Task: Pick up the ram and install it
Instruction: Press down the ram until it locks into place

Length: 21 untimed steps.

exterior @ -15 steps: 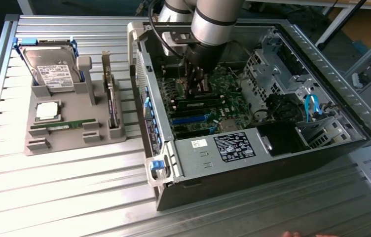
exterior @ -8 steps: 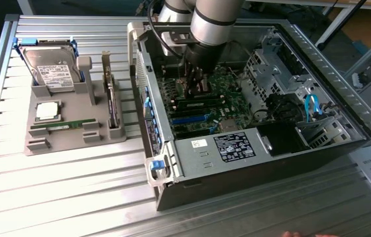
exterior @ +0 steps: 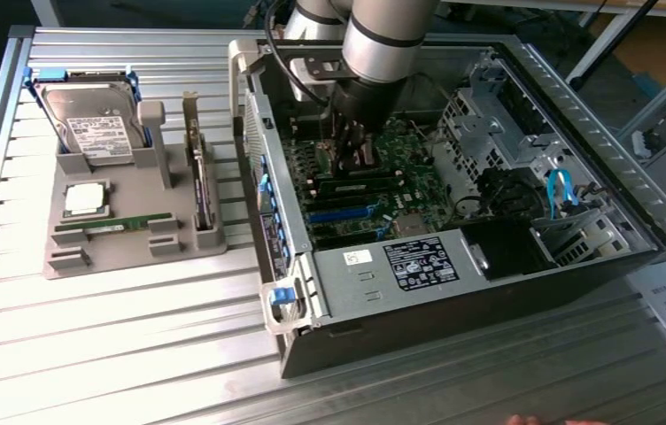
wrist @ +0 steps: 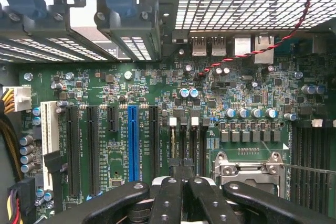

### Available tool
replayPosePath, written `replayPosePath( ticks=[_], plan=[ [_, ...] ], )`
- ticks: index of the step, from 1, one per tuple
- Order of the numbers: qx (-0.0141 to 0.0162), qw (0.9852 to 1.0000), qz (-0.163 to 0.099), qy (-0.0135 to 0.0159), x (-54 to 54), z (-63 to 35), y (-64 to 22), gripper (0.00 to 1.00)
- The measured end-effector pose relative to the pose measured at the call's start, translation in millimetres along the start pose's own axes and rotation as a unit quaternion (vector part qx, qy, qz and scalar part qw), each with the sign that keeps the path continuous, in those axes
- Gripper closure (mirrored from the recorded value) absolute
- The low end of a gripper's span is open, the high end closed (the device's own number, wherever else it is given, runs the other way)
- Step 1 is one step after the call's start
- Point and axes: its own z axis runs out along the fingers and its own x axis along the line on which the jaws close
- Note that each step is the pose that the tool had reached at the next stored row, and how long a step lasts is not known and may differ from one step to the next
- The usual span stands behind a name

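Exterior view: the ram lies in the grey holder, at nine o'clock from the open computer case, not yet picked. The gripper, fingers pressed together and holding nothing, hangs low over the motherboard.

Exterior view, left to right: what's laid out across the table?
Hard drive → grey holder tray with the processor chip and the ram → expansion card → open computer case, with the shut gripper over its motherboard.
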Motion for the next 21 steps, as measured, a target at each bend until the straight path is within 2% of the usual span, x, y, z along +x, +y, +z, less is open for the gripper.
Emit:
replayPosePath(
  ticks=[21],
  plan=[
    [0.0001,1.0,0.0,-0.0001,0.0,4.8,0.0,0.9]
  ],
)
